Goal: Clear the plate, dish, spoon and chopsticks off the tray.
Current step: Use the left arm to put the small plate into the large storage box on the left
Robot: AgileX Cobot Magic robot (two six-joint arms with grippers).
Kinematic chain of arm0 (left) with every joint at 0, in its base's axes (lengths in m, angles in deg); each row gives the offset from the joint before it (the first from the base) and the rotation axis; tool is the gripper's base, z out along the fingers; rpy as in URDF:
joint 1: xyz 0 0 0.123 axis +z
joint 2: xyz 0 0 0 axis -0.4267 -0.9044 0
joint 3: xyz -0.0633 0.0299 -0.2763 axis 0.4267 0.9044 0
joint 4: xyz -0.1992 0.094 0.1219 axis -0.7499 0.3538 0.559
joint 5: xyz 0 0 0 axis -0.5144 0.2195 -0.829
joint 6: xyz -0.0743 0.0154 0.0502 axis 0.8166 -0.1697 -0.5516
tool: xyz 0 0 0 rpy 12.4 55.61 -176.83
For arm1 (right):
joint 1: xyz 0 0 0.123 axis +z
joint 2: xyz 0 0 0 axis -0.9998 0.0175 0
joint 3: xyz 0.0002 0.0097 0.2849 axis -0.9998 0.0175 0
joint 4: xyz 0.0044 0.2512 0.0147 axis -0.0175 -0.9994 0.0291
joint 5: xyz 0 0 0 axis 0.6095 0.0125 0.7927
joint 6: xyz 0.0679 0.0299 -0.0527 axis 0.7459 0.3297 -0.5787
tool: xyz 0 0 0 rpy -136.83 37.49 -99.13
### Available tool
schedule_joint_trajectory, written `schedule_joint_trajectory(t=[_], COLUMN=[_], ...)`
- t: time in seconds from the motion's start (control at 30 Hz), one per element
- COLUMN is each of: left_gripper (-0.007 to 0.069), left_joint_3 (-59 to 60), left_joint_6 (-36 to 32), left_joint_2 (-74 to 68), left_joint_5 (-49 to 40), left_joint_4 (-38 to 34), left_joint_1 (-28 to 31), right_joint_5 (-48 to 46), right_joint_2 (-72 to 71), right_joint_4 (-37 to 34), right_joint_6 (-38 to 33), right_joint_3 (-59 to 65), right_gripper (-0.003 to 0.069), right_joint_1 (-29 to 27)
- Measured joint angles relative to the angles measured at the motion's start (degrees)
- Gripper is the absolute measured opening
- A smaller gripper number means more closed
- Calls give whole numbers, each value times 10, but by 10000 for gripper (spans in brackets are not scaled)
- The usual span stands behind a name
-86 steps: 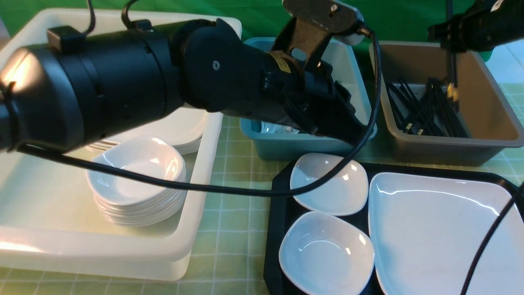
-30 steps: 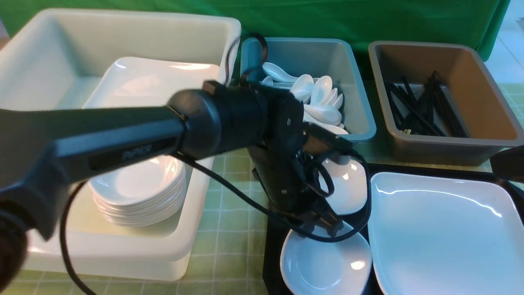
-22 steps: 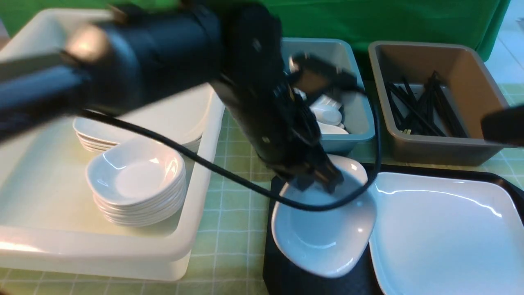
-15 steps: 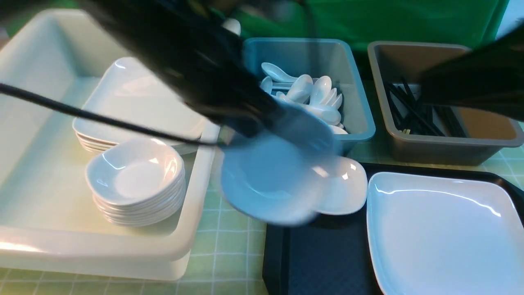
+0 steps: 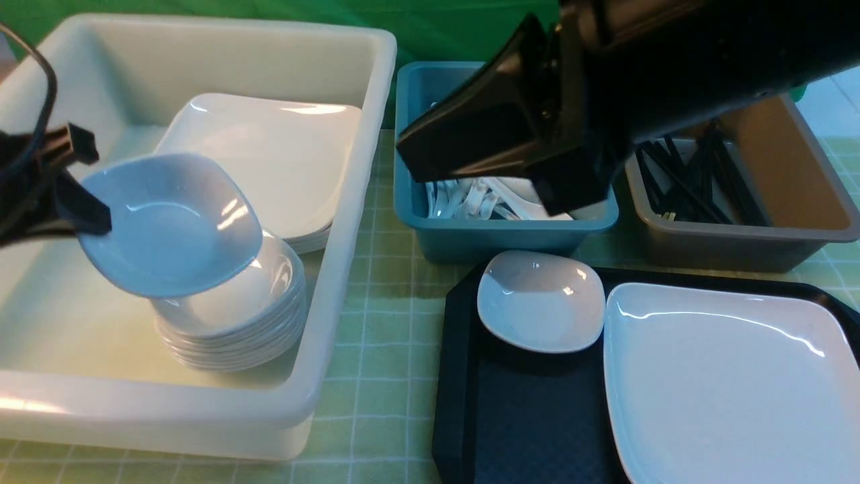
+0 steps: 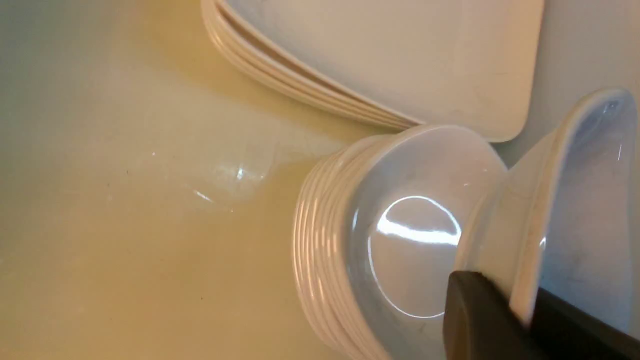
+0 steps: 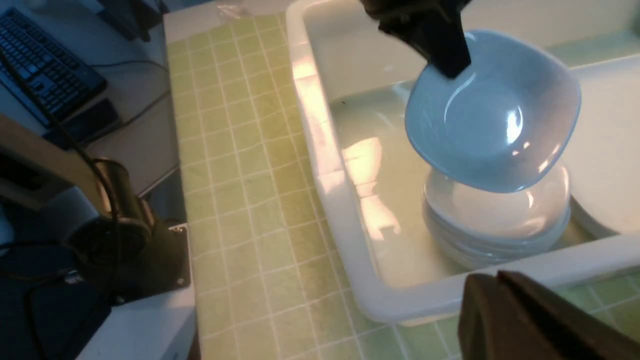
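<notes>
White dish [image 5: 168,225], white plate [image 5: 725,383]; black diamond-textured tray [image 5: 531,417]; teal tub [image 5: 484,242]; brown tub [image 5: 725,245]; green checked cloth [image 5: 383,376].

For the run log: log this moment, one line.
left gripper: shut on small white rounded-square dish above dish stack | right gripper: shut, empty | large white rectangular plate: on black tray

Bright overhead light fills all 3 views. Long glare streaks cross the plate [image 5: 732,390], and small highlights glint on the raised dish [image 5: 168,222]. The right arm [image 5: 638,67] is a dark, soft mass, too close to the front camera to focus. The left wrist view has a yellow cast. Blown-out patches mark the white tub [image 7: 315,125].
</notes>
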Motion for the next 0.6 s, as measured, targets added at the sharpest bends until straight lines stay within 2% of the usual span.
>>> schedule_joint_trajectory(t=[0.17,0.3,0.37,0.47,0.53,0.6], left_gripper=[88,238,328,428,435,419], left_joint_3=[35,35,30,-15,-43,-82], left_joint_6=[-14,-13,-9,66,88,102], left_joint_2=[-28,-47,-48,-34,-22,1], left_joint_5=[44,51,26,-35,-57,-75], left_joint_4=[-23,-21,10,115,143,160], left_joint_1=[-8,-8,-8,-8,-8,-15], right_joint_5=[3,6,-2,-39,-61,-98], right_joint_2=[31,35,35,35,35,35], right_joint_4=[2,5,26,123,178,268], right_joint_6=[2,4,11,75,111,157], right_joint_3=[-1,-2,-11,-46,-61,-76], right_gripper=[-6,-6,-6,-6,-6,-4], right_joint_1=[3,3,3,3,3,3])
